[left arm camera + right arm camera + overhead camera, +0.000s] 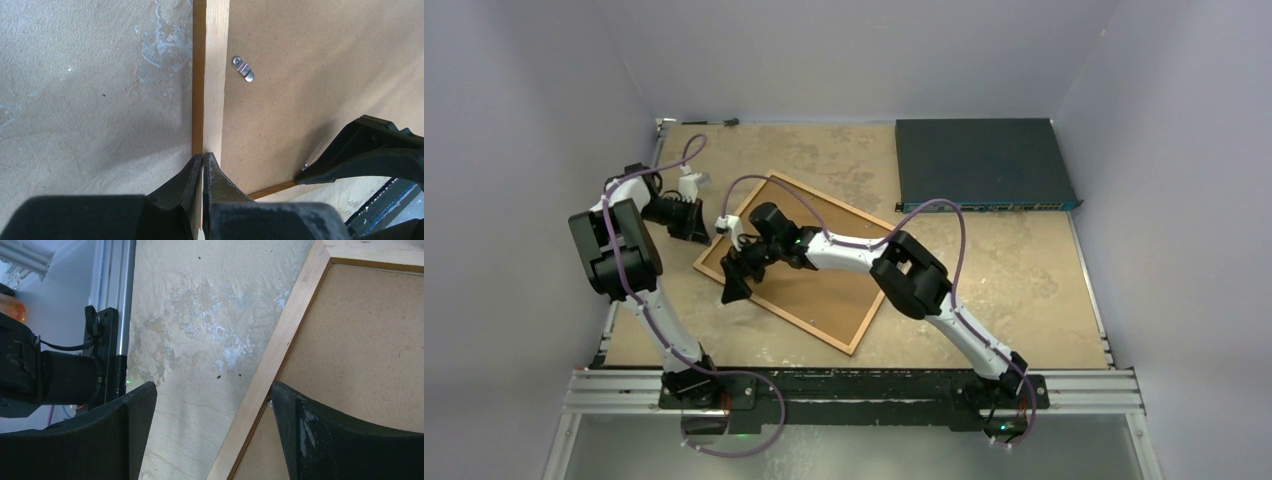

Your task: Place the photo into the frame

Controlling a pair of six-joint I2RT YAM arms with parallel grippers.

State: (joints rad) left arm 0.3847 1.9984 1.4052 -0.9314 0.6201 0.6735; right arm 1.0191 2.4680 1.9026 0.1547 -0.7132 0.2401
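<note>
The frame (834, 200) lies face down in the middle of the table, and the brown backing board (824, 290) fills it. The photo is hidden. My left gripper (702, 232) is shut by the frame's left edge; in the left wrist view its jaws (202, 157) meet in front of the pale wooden rail (216, 75). My right gripper (734, 280) is open and straddles the frame's near-left rail (285, 330). One of its fingers (310, 430) is over the backing board (360, 340) and the other is over the bare table.
A dark blue flat box (979, 160) lies at the back right. A small metal clip (243, 68) sits on the backing board near the left rail. The side walls stand close on the left and right. The left arm (50, 380) is beside the right gripper.
</note>
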